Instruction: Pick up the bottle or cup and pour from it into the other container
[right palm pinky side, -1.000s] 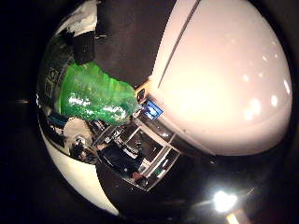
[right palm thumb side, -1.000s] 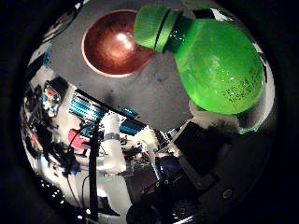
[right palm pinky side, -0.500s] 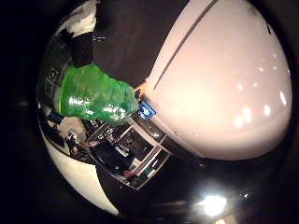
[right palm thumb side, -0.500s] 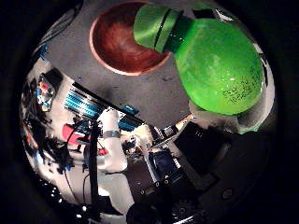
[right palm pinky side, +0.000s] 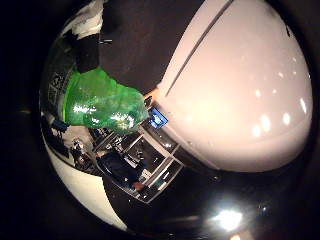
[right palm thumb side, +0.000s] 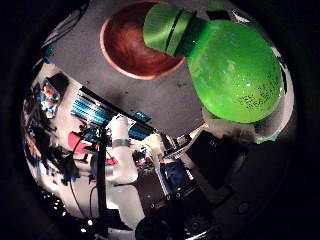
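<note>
I have the green bottle (right palm thumb side: 235, 75) filling the upper right of the thumb-side view, so it sits close against the palm, and its capped neck reaches out over the rim of the brown bowl (right palm thumb side: 125, 47) at the top centre of that frame. The bowl rests on a dark grey table (right palm thumb side: 165, 100). In the little-finger-side view the bottle's body shows at the left, with a dark part of the hand (right palm pinky side: 90, 47) lying across it and a large pale rounded part of my body filling the right; from that I judge the hand is wrapped round the bottle and carrying it, though I can't see every finger's contact. The cap looks as if it is on, so I can't tell whether anything would actually come out. To do this step well, I'd centre the mouth over the middle of the bowl rather than its near rim before tipping further, then rotate at the wrist slowly so the neck drops without swinging sideways. I'd keep the squeeze steady; the bottle looks thin and smooth and could slide in the hold as it tilts.
</note>
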